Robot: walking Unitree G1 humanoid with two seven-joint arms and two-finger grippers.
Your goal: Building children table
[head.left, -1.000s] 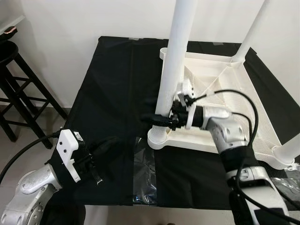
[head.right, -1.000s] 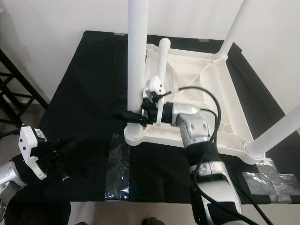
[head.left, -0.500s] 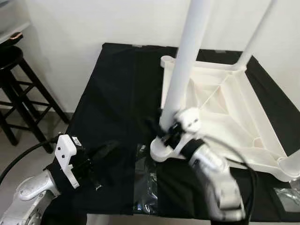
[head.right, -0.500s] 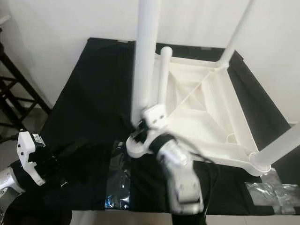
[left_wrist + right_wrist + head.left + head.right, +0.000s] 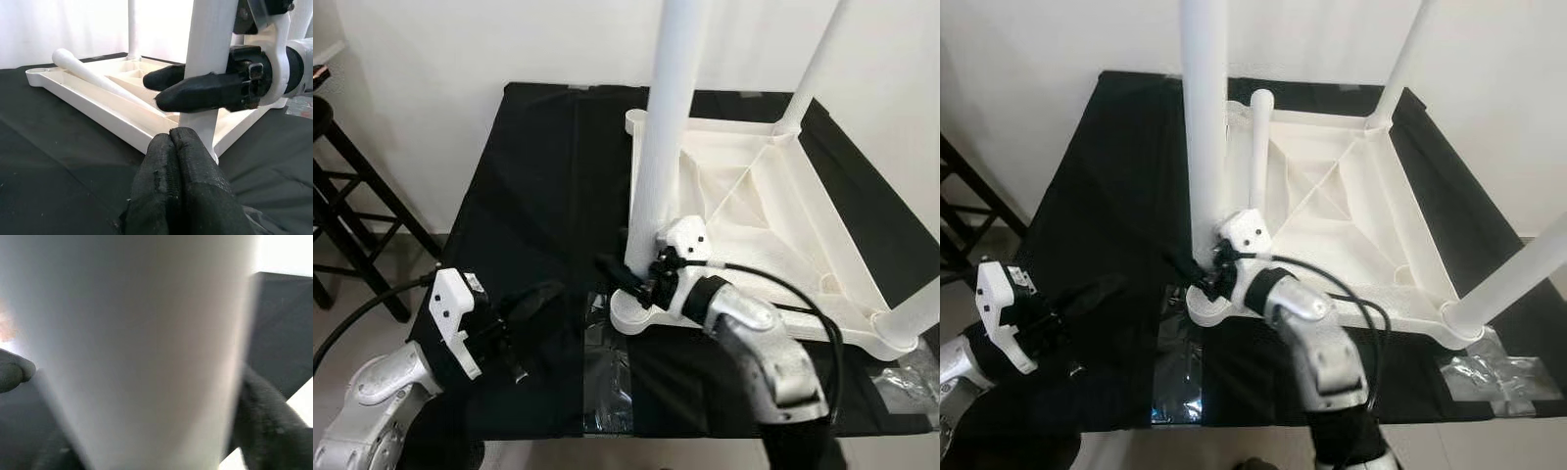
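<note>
**Operator:** What is in front of me, starting from my left?

**Describer:** Take the upturned white children's table [image 5: 773, 196] as your landmark. Well to its left, against the wall, you have a dark wooden stool [image 5: 342, 215]. The table itself lies top-down on a surface draped in black cloth [image 5: 538, 186].

**Operator:** Where is my left hand?

**Describer:** Your left hand [image 5: 533, 304] is low over the black cloth, left of the table's near left corner and apart from it. Your left wrist view shows its two black fingers [image 5: 161, 186] pressed together with nothing between them, pointing at that corner.

**Operator:** And the leg at that corner?

**Describer:** A thick white leg [image 5: 666, 137] stands upright in the table's near left corner socket. Your right hand [image 5: 628, 276] is at the base of that leg, one finger on each side of it. In your right wrist view the leg [image 5: 137, 342] sits tight between the dark fingers [image 5: 264, 421], so the hand is clamped around it.

**Operator:** Anything else to the right?

**Describer:** A loose white leg [image 5: 1258, 147] lies inside the table frame near the gripped one. Two more legs stand upright: one at the far right corner [image 5: 818, 69], one at the near right corner [image 5: 915, 313]. Silver tape [image 5: 1498, 377] is stuck on the cloth just beside that near right corner, and a shiny patch of clear plastic [image 5: 607, 377] sits on the cloth below the near left corner.
</note>
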